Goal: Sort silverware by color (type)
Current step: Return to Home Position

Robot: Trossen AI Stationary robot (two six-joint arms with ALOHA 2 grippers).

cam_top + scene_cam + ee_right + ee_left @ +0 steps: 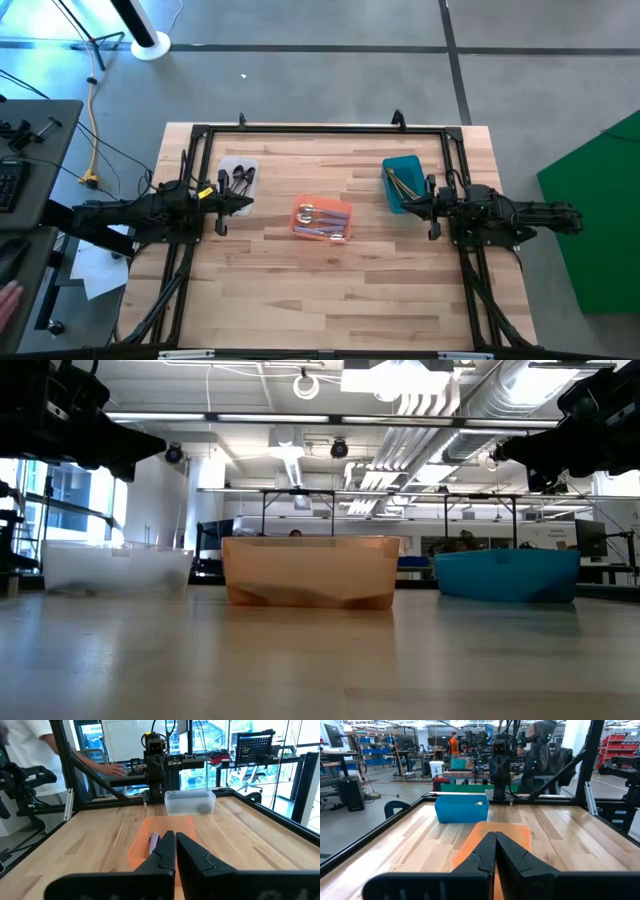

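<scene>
1. Nearest us lies the light wooden table (330, 300). Everything on it stands in its far half.
2. The orange bin (322, 219) comes first, at the middle of the table and between the two arms. The lavender-handled spoons (325, 224) lie inside it in a loose bundle, handles running roughly left to right.
3. Level with its far edge, the left gripper (495, 838) hangs over the left side of the table, raised off the board and pointing right toward the orange bin. Its two fingers are pressed flat together and clench nothing.
4. Opposite it, the right gripper (175, 836) hangs over the right side and points left at the same bin. We see its fingers closed tight against each other too, with nothing between them.
5. A little farther back, the clear bin (238, 180) sits on the left, just beyond the left gripper, with the black spoons (242, 178) in it.
6. At about the same depth on the right, the teal bin (402, 184) holds the gold spoons (398, 182), just beside the right gripper.
7. Farthest, a black frame rail (320, 127) runs along the table's far edge.
</scene>
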